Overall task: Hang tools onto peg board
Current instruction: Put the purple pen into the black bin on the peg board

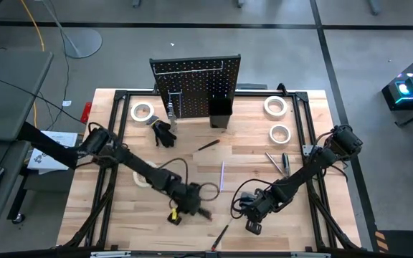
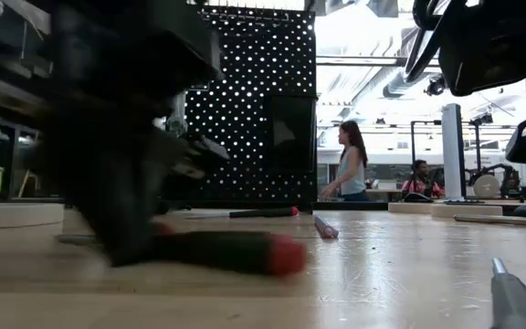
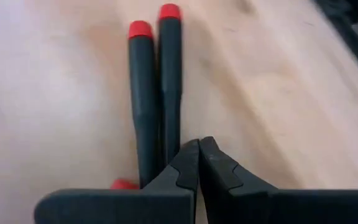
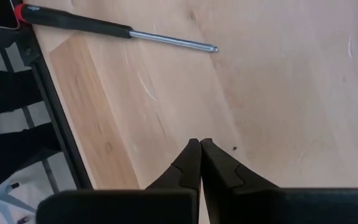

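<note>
Near the bench's (image 1: 278, 150) front edge, in the left end effector's (image 3: 198, 163) clenched tips, two red-capped screwdrivers (image 3: 154, 93) were held: light, stiff, probably slippery, best pinched mid-handle.

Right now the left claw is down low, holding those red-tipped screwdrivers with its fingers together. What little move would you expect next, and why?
Probably the left gripper keeps its fingers shut. They are pressed shut with nothing between them, just short of two dark-handled screwdrivers lying side by side on the table; it cannot take one until they part. The peg board stands at the far edge. The right gripper waits shut near the front.
</note>
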You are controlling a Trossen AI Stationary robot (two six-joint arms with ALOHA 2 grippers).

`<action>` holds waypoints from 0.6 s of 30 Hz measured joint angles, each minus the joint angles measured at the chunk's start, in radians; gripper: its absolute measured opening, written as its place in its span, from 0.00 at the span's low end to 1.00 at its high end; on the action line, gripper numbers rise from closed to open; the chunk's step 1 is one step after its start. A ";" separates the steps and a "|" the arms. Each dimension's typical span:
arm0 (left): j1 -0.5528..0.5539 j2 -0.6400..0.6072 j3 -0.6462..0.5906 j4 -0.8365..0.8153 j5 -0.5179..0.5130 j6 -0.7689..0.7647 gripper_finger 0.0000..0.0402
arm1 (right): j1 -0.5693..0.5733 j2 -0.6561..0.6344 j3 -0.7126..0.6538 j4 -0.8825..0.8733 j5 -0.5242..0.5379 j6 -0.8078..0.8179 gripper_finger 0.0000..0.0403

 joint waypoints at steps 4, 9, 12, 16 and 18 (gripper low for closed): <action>0.057 0.000 0.000 -0.011 -0.002 0.000 0.00 | 0.031 0.000 0.000 -0.001 0.002 0.059 0.00; 0.092 -0.035 -0.001 -0.094 -0.036 0.026 0.00 | 0.085 0.000 0.000 0.015 0.002 0.152 0.00; 0.102 -0.071 -0.002 -0.179 -0.084 0.044 0.00 | 0.107 0.000 0.000 0.049 0.002 0.169 0.00; 0.120 -0.132 -0.007 -0.312 -0.174 0.054 0.00 | 0.100 -0.001 0.000 0.071 0.042 0.169 0.00; 0.130 -0.170 -0.007 -0.358 -0.187 0.054 0.00 | 0.077 -0.001 0.000 0.069 0.095 0.176 0.00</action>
